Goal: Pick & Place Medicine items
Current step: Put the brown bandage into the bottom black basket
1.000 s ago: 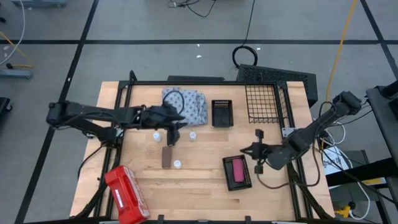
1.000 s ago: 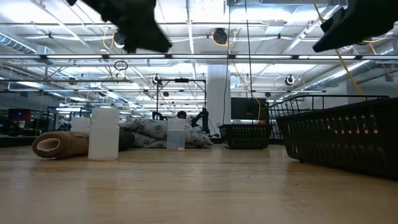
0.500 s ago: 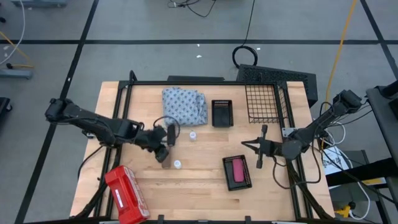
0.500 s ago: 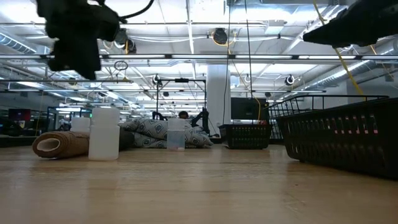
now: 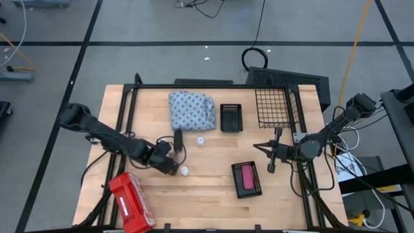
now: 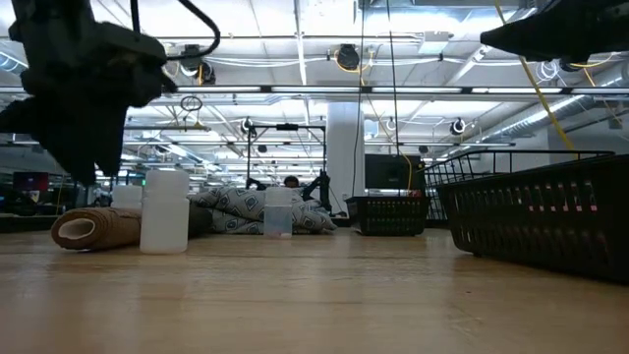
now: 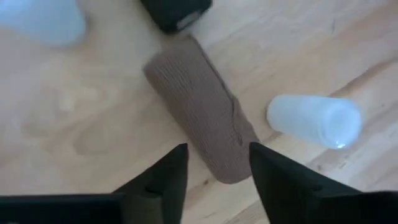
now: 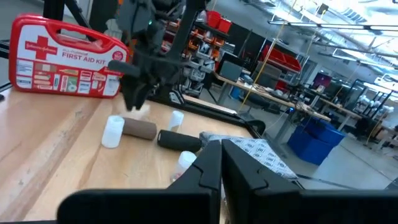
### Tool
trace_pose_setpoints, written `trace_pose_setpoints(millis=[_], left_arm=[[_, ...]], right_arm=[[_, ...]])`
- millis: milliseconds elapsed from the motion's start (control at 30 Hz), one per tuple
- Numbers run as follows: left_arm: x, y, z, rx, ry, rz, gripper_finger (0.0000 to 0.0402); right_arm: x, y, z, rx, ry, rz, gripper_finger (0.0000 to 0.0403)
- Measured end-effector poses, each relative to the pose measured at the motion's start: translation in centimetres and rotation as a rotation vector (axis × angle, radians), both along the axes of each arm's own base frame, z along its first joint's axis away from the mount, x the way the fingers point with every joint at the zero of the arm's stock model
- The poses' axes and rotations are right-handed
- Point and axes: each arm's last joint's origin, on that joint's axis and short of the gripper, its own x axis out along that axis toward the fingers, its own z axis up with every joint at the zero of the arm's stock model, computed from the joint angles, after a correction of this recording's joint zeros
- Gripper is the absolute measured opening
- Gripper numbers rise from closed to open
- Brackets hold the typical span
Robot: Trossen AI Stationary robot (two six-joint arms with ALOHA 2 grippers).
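The brown tube [image 7: 202,118] lies flat on the wood; in the high view my left gripper [image 5: 169,165] covers it. My left gripper [image 7: 217,149] hangs open above it, a finger on either side of its near end, not touching. The black tube [image 5: 178,138] lies just beyond. White bottles [image 5: 185,171] [image 5: 201,140] stand close by, and another shows in the left wrist view [image 7: 43,22]. The pink-red tube [image 5: 248,179] lies in a black tray. My right gripper [image 5: 270,155] is shut and raised over the table's right side.
The blue-white cloth [image 5: 192,110] lies at the far middle, with a second black tray [image 5: 230,118] and a wire basket [image 5: 275,107] to its right. The red first-aid case [image 5: 131,200] sits at the near left corner. Bare wood lies between the bottles and the near edge.
My left gripper has moved from beside the cloth toward the near edge and come down over the brown tube, staying open. My right gripper has shifted a little toward the far edge. The tubes and bottles have stayed where they were.
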Motion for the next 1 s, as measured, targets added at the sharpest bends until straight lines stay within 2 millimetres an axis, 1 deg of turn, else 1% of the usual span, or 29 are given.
trace_pose_setpoints(millis=[133,233,333,467,600,800,900,1000], left_arm=[[0.6,-0.6,-1.4,-0.03,0.041,0.032,0.0243],[0.9,-0.7,-2.2,-0.042,0.066,0.089,0.0276],[1.1,-0.8,-2.9,-0.046,0.087,0.143,0.03],[1.5,-1.0,-3.8,-0.047,0.101,0.184,0.0315],[2.0,-1.2,-4.6,-0.039,0.097,0.189,0.0312],[2.2,-1.3,-5.0,-0.025,0.101,0.181,0.0291],[2.2,-1.3,-5.1,-0.022,0.103,0.181,0.0275],[2.2,-1.3,-5.1,-0.016,0.103,0.18,0.0249]], right_arm=[[0.0,0.0,-0.1,-0.001,0.004,0.0,0.0],[0.0,0.0,-0.1,0.031,0.003,0.001,0.0],[0.0,0.0,-0.3,0.056,0.01,0.003,0.0],[0.0,0.0,-0.3,0.103,0.007,0.004,0.0],[0.0,0.0,-0.4,0.132,0.003,0.005,0.0],[0.0,0.0,-0.4,0.13,0.004,0.005,0.0],[0.0,0.0,-0.4,0.13,0.004,0.005,0.0],[0.0,0.0,-0.4,0.13,0.004,0.005,0.0]])
